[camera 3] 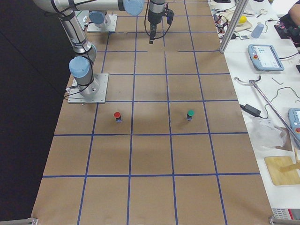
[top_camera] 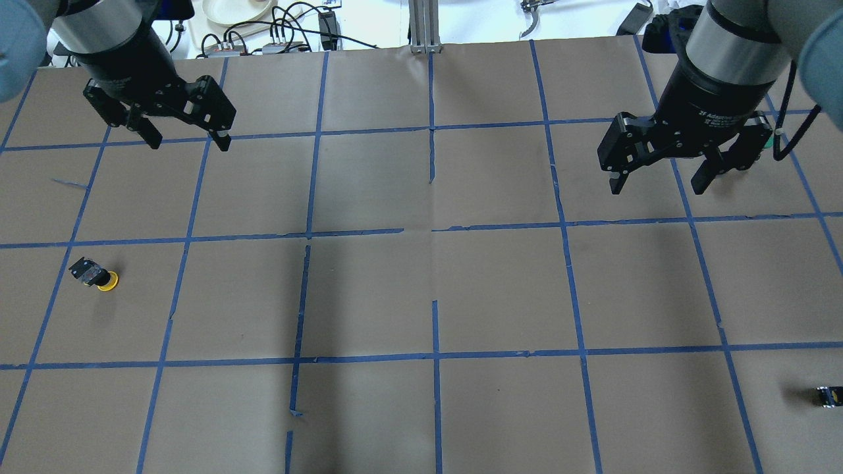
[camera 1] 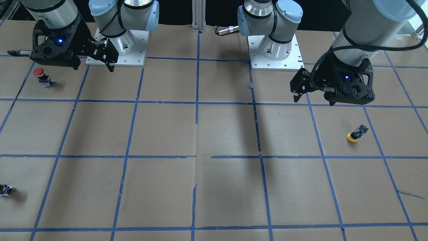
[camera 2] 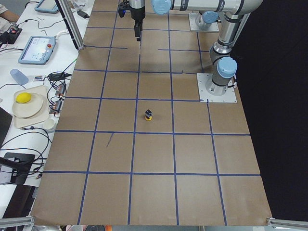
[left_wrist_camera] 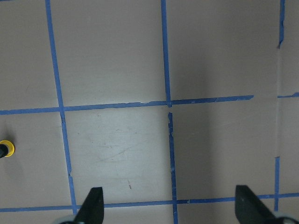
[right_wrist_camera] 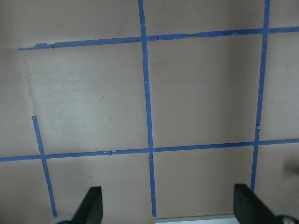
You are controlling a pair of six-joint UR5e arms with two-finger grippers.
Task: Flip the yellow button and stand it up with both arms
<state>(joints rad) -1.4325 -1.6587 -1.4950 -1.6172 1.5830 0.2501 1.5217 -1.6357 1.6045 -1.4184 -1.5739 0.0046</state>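
Observation:
The yellow button [top_camera: 97,275] lies tilted on the brown paper at the robot's far left, cap against the paper and black-grey body angled up. It also shows in the front view [camera 1: 355,134], in the left side view [camera 2: 148,115] and at the left edge of the left wrist view [left_wrist_camera: 5,149]. My left gripper [top_camera: 190,141] hangs open and empty above the table, beyond the button and to its right; it also shows in the front view [camera 1: 313,99]. My right gripper [top_camera: 657,187] hangs open and empty over the table's right half [camera 1: 94,68].
A red-capped button [camera 1: 40,76] stands near the right arm's base side. Its body shows at the right edge of the top view. A green-capped button [camera 3: 190,114] stands further out. Blue tape lines grid the paper. Cables and plates sit beyond the far edge.

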